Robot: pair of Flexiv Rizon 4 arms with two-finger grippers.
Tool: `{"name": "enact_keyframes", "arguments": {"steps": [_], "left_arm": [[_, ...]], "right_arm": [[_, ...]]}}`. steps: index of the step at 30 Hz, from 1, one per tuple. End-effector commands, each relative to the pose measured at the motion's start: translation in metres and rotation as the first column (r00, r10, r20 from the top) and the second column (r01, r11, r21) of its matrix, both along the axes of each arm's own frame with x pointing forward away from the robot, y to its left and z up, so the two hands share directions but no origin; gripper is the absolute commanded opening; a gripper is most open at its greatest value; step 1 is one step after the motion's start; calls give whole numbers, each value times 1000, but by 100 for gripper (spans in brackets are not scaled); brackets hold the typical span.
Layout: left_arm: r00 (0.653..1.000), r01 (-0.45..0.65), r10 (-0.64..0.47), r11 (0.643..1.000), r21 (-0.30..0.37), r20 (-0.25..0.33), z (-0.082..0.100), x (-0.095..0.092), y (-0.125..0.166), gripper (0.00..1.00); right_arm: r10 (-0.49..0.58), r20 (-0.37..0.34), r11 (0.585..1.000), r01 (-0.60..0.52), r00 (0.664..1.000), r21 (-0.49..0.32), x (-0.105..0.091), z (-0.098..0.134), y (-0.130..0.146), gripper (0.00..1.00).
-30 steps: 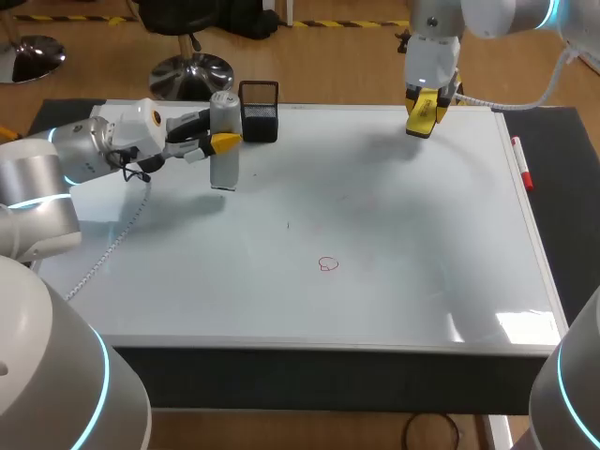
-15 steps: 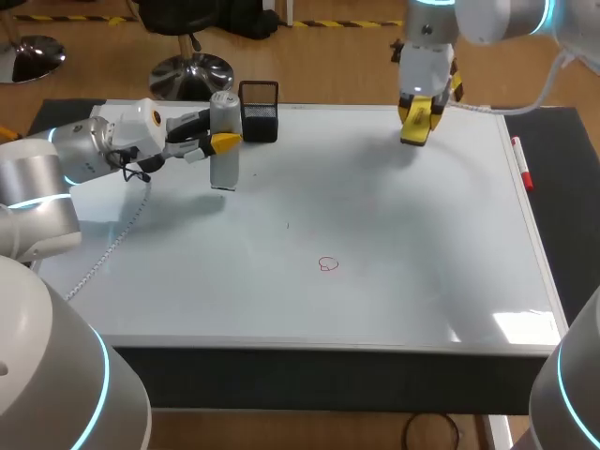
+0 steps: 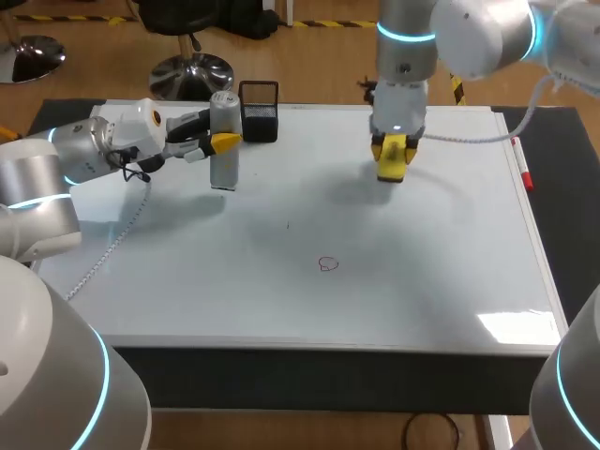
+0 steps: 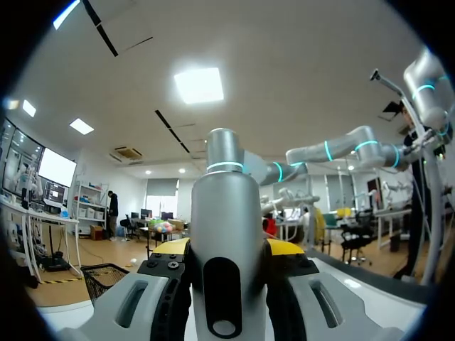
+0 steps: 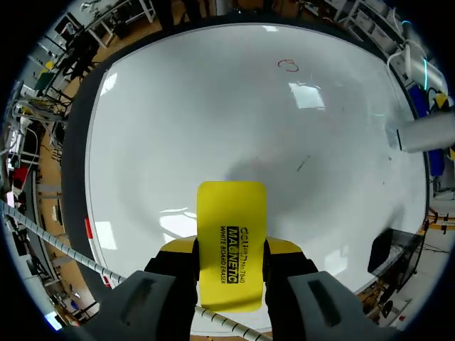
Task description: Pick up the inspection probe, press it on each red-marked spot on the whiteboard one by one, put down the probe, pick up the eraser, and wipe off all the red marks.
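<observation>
The dark bench [image 3: 568,234] carried a whiteboard [image 3: 422,291] that covered nearly all of its top. My left arm [image 3: 56,164] came in low from the left side and my right arm [image 3: 469,28] hung in from the far right corner, reaching over the board's far edge right of its middle.

The left hand [image 3: 217,143] was clamped on the inspection probe [image 4: 225,206] – a silver cylinder held upright between both yellow tips, over the board's far left part. Whether its lower end touched the surface I could not tell. The right hand [image 3: 392,161] pointed down over the far right part of the board, its fingers closed from two sides on the yellow eraser [image 5: 231,213]. The eraser hung clear of the surface, with a soft shadow beside it.

A black mesh basket [image 3: 260,112] stood at the far edge, just beside the probe. A white cable [image 3: 112,234] trailed from the left arm across the board's left part. A red marker [image 3: 521,164] lay along the right edge.

One small red mark [image 3: 327,264] – a rough loop – sat near the middle of the board, well apart from both probe and eraser. A tiny dark tick [image 3: 288,225] showed between the mark and the probe.
</observation>
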State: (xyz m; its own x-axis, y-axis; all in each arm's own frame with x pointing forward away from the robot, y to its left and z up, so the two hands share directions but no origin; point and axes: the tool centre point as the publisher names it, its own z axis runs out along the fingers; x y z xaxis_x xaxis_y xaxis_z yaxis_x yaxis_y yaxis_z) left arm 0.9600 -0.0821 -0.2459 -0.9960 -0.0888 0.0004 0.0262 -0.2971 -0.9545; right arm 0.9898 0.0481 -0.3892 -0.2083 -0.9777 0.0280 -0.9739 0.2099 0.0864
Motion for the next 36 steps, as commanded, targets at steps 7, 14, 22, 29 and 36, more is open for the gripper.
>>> {"name": "enact_keyframes", "arguments": {"steps": [7,14,22,29,36], "left_arm": [[1000,-1,1,1000,3,-1,2,-1,0,0],[1000,-1,1,1000,3,-1,2,-1,0,0],[1000,-1,1,1000,3,-1,2,-1,0,0],[1000,-1,1,1000,3,-1,2,-1,0,0],[1000,-1,1,1000,3,-1,2,-1,0,0]], "right_arm": [[66,141,998,-66,988,-1,-70,-6,56,0],[95,139,995,-94,986,-10,-96,-12,93,0],[85,130,995,-91,988,40,-115,-13,116,0],[87,110,993,-96,990,76,-133,-15,130,0],[100,58,991,-105,993,86,-146,-24,139,0]]}}
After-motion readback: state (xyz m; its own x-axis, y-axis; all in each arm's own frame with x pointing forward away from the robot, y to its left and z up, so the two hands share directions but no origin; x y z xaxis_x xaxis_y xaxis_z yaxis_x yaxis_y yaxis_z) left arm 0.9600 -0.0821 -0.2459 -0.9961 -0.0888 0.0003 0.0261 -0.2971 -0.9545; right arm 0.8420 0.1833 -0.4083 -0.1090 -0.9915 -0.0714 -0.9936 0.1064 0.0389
